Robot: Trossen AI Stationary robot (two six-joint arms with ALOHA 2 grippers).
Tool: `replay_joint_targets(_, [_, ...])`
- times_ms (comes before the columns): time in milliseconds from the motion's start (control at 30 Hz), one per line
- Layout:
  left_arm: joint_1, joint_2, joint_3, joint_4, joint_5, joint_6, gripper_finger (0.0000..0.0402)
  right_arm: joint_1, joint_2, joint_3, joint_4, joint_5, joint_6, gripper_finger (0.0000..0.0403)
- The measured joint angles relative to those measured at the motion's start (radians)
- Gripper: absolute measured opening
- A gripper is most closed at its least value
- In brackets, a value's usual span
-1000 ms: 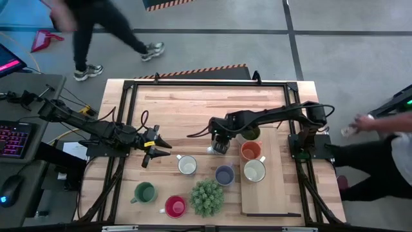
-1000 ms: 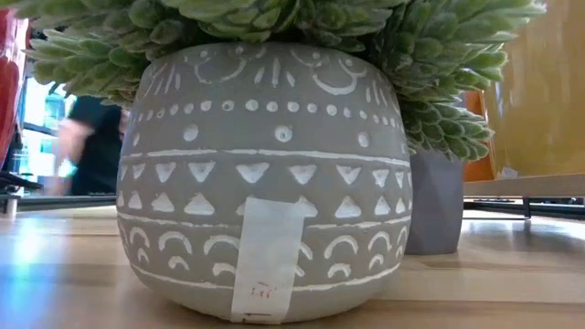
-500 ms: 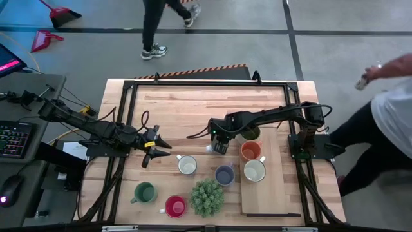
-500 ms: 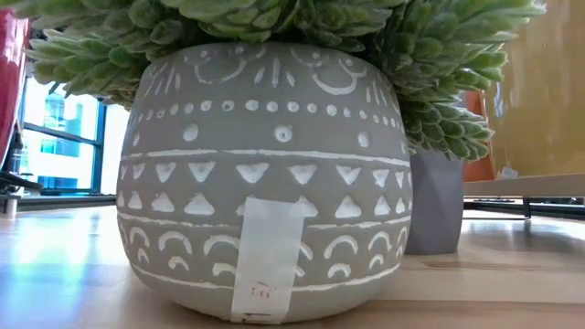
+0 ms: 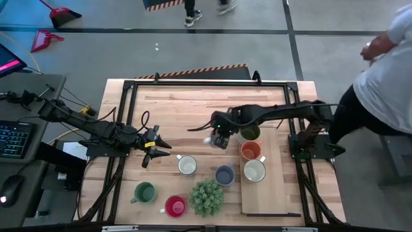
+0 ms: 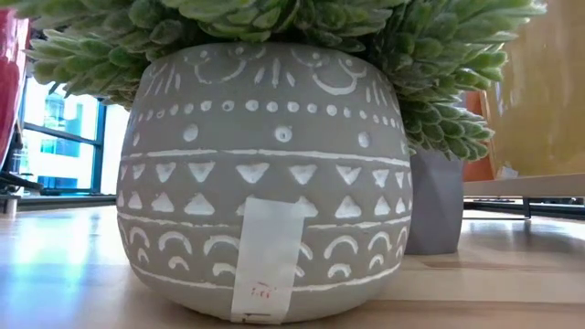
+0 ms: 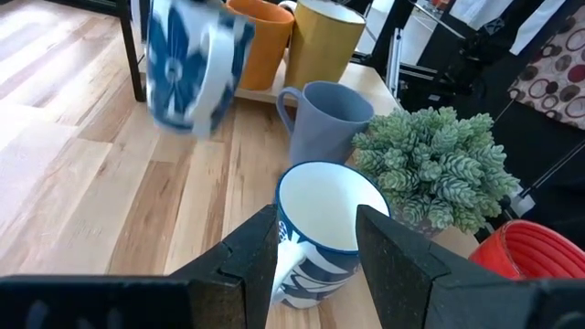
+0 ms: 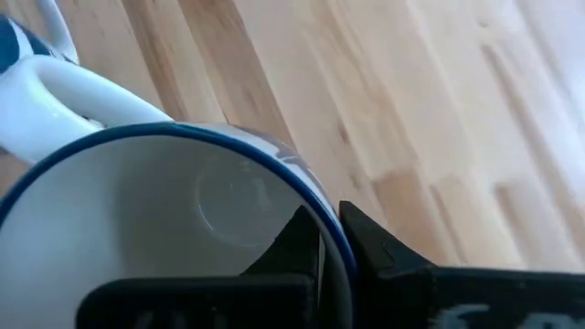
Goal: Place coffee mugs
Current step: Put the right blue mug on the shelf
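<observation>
Blue-patterned white mug (image 5: 217, 138) now lifted off the table, its rim clenched in the right claw (image 5: 221, 137).

Three mugs (image 5: 253, 161) stand on the board (image 5: 278, 193) at right, four mugs and the plant (image 5: 206, 197) seemingly left of it.

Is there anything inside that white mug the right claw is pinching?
Empty. The right wrist view looks into the white mug and shows only bare white bottom; the right gripper is shut on its blue rim.
</observation>
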Motion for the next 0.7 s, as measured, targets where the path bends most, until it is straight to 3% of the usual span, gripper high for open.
replay_joint_targets(300, [0.000, 0.000, 0.000, -0.003, 0.000, 0.000, 0.0135, 0.044, -0.165, 0.129, -0.324, 0.100, 0.170, 0.0001])
replay_joint_targets(500, [0.000, 0.000, 0.000, -0.005, 0.000, 0.000, 0.0135, 0.111, -0.295, 0.109, -0.480, 0.177, 0.429, 0.0000])
replay_joint_targets(700, [0.000, 0.000, 0.000, -0.003, 0.000, 0.000, 0.0135, 0.194, -0.331, 0.073, -0.626, 0.197, 0.683, 0.0000])
